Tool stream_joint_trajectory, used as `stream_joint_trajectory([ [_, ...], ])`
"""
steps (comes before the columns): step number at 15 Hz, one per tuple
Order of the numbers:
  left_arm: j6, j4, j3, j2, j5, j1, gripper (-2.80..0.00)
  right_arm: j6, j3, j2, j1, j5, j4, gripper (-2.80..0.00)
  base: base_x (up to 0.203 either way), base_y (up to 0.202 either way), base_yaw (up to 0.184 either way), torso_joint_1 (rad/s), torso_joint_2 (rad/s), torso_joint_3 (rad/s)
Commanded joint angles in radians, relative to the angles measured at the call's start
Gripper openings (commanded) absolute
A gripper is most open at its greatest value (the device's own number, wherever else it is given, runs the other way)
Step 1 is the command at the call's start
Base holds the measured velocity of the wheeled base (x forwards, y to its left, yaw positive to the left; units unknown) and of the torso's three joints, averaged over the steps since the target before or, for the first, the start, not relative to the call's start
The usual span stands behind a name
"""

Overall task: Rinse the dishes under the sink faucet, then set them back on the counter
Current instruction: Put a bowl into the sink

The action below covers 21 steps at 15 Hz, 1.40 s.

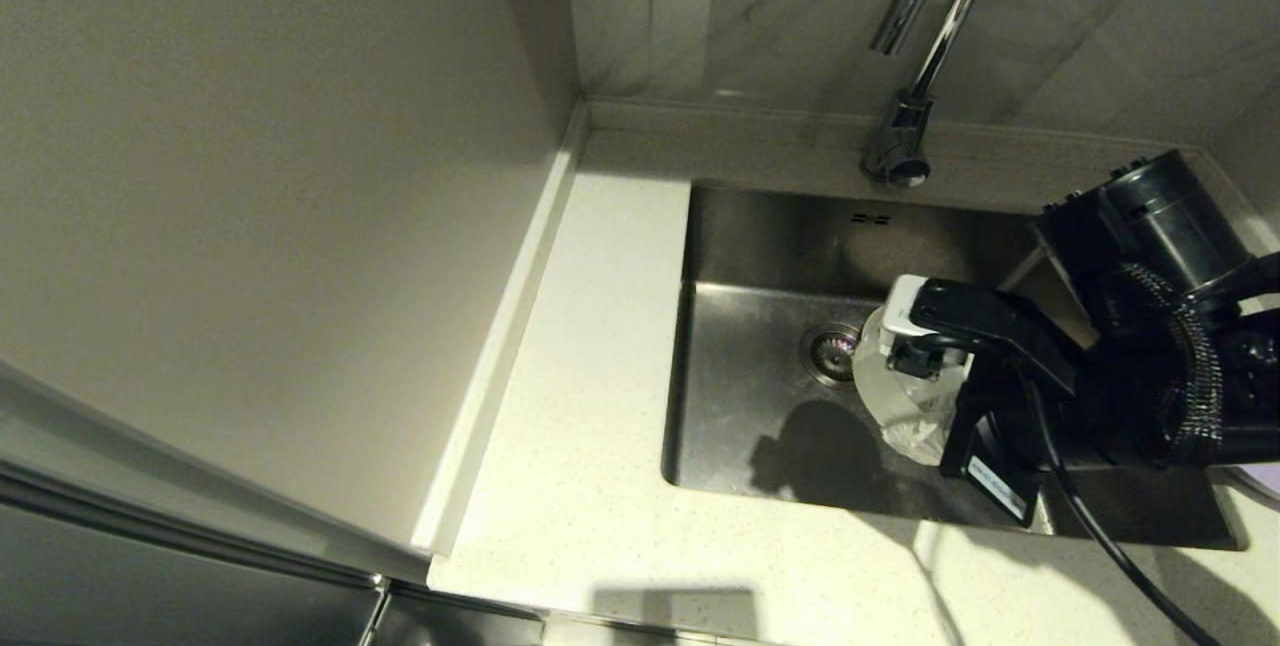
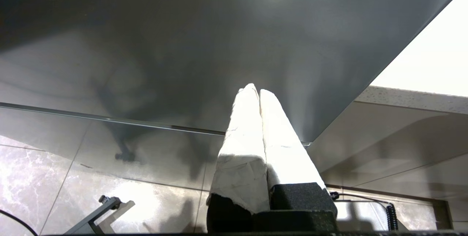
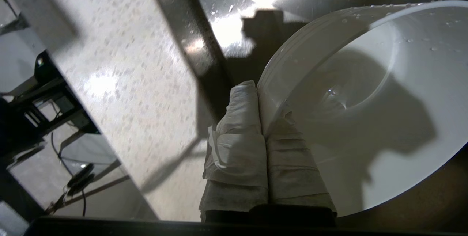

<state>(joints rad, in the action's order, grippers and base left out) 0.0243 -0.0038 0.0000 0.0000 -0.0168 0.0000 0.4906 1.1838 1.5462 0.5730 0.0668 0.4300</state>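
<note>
**White bowl held over the sink basin**

The right claw (image 3: 261, 93) is clamped on the rim of the white bowl (image 3: 365, 93), one wrapped finger inside the wall and the other outside. In the head view the bowl (image 1: 905, 396) hangs tilted on its side near the middle of the sink (image 1: 760, 256), above the basin floor, just beside the round drain strainer (image 1: 830, 351). Water drops cling to the bowl's rim and inner wall, and the steel around it is spotted with drops too.

The chrome faucet (image 1: 915, 56) stands on the tabletop's back strip behind the basin, its spout curving forward above the sink; the bowl is in front of the spout and lower.

The speckled tabletop (image 1: 570, 406) runs along the left and front of the sink. A sliver of lavender plate (image 1: 1262, 478) shows at the right edge of the head view, on the tabletop beside the basin.

The left claw (image 2: 257, 93) is parked low beside a grey cabinet panel (image 2: 182, 46), its two wrapped fingers pressed together on nothing.
</note>
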Motion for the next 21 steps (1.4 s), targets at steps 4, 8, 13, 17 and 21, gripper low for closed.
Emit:
stream_joint_trajectory([
  [4,0.000,-0.001,0.000,-0.002,0.000,0.000,-2.80,-0.007,0.029,0.242,0.004,0.007,-0.185,-2.80,0.000,0.000,0.000,0.000,0.00,0.000],
  [8,0.000,-0.001,0.000,-0.002,0.000,0.000,-2.80,-0.039,0.102,0.435,0.003,0.013,-0.363,-2.80,0.000,0.000,0.000,0.000,0.00,0.000],
  [13,0.000,-0.001,0.000,-0.002,0.000,0.000,-2.80,-0.037,0.141,0.599,-0.002,0.079,-0.628,-2.80,0.000,0.000,0.000,0.000,0.00,0.000],
  [17,0.000,-0.001,0.000,-0.002,0.000,0.000,-2.80,-0.037,0.234,0.681,-0.002,0.095,-0.628,-2.80,0.000,0.000,0.000,0.000,0.00,0.000],
  [21,0.000,-0.001,0.000,-0.002,0.000,0.000,-2.80,-0.038,0.343,0.793,-0.013,0.127,-0.636,-2.80,0.000,0.000,0.000,0.000,0.00,0.000],
])
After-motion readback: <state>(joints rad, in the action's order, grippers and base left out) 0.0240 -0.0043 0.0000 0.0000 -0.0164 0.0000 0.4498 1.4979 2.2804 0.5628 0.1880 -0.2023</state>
